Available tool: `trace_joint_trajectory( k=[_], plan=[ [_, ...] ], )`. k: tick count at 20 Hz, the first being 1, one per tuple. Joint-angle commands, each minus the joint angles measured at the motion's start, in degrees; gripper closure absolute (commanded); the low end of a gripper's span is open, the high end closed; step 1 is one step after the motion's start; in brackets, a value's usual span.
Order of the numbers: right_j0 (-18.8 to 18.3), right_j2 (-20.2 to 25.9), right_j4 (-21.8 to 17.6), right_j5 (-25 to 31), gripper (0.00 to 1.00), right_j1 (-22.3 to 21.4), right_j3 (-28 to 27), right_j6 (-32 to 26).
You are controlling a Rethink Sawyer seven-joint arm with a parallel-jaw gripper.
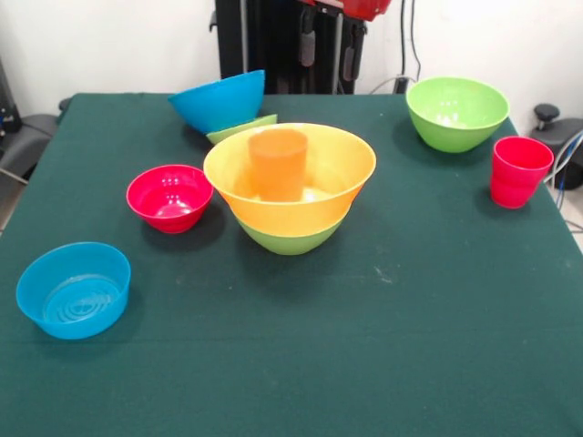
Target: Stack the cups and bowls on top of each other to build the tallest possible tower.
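A very wide yellow bowl (301,211) sits nested in a big green bowl (291,241) at the table's middle. An orange cup (278,162) stands upright inside it. Behind them a big blue bowl (219,100) lies tilted on a small green bowl (242,128). A small red bowl (170,197) stands to the left, and a small blue bowl (75,289) is at the near left. At the far right are a second big green bowl (456,112) and a red cup (519,171), both upright. A red part of the arm (365,7) shows at the top edge; the gripper is in view below it.
A dark green cloth (383,346) covers the table. A black object (25,137) stands off the left edge. A black knob (547,113) and cables (569,155) lie off the right edge.
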Motion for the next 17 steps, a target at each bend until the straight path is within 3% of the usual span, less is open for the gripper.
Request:
trace_joint_trajectory(
  k=[1,6,11,17],
  plan=[
    [0.9,1.8,-1.3,0.4,0.0,4.8,0.9,4.3],
    [0.4,0.1,-6.0,-4.8,0.0,6.3,1.5,2.0],
    [1.0,-2.7,-10.0,-9.9,0.0,4.6,5.4,1.4],
    [-1.5,-2.7,-14.0,-17.2,0.0,3.9,10.1,-0.2]
  ],
)
